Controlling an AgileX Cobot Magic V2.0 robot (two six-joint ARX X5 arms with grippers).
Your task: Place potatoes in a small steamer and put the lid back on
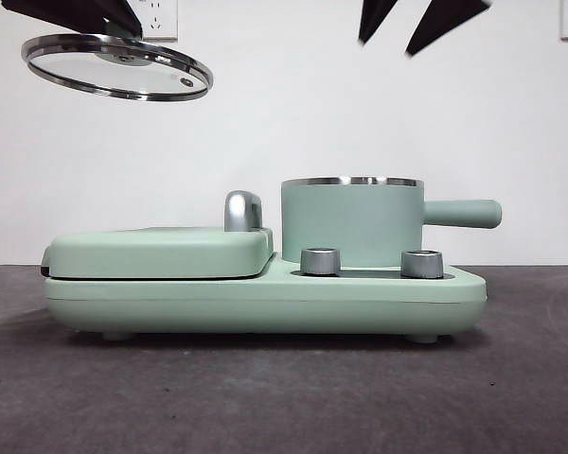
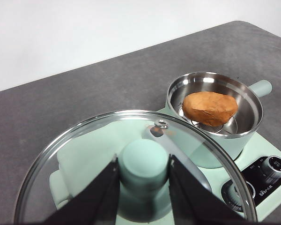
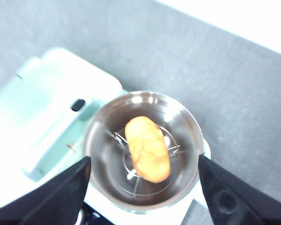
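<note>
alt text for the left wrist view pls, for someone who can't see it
The left gripper holds the glass lid by its mint-green knob, in the air beside the small steamer. The steamer stands open with the orange-brown potato resting on a rack inside.

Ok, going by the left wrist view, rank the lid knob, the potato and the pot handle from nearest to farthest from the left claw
1. Lid knob: clamped between the jaws of the left claw.
2. Potato: inside the pot, beyond the lid's far rim.
3. Pot handle: sticks out on the pot's far side, past the potato.
</note>
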